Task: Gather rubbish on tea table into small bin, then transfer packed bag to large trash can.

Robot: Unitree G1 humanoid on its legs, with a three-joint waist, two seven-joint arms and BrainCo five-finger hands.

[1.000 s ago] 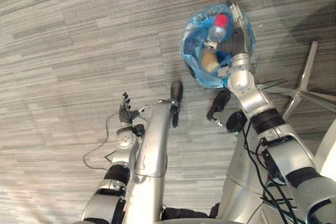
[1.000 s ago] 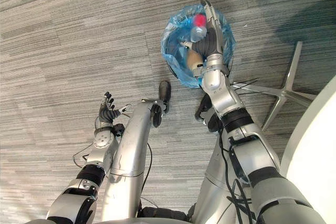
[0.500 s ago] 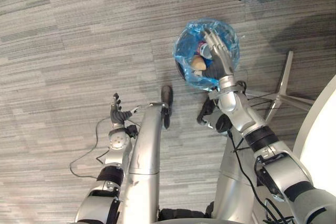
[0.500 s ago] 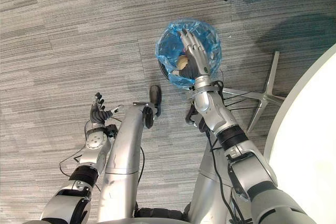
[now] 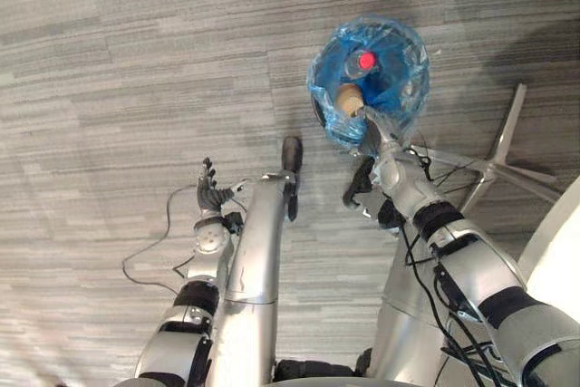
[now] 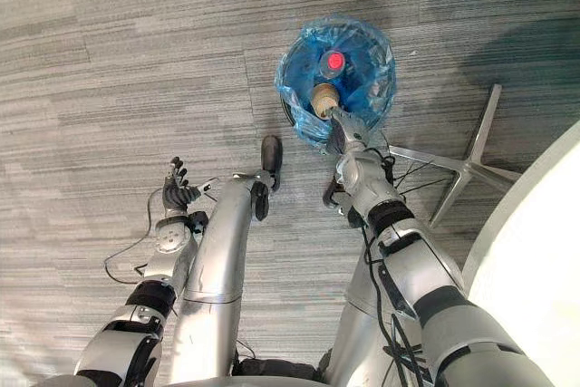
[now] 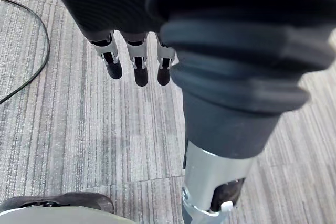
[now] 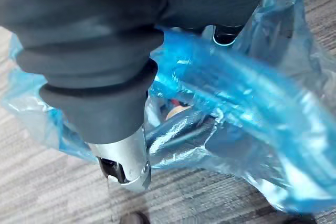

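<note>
Pulled back from inside the blue bag (image 5: 412,88), the right hand (image 5: 379,144) sat at its near rim; whether it gripped the plastic could not be told. Just beyond it, a red-capped bottle (image 5: 365,61) and a tan piece (image 5: 349,97) lay in the bag. Well apart, the left hand (image 5: 210,195) hung released.

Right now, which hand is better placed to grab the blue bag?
The right hand, I think: it sits right at the near edge of the blue bag. The left hand hangs open over the floor, well off to the side.
</note>
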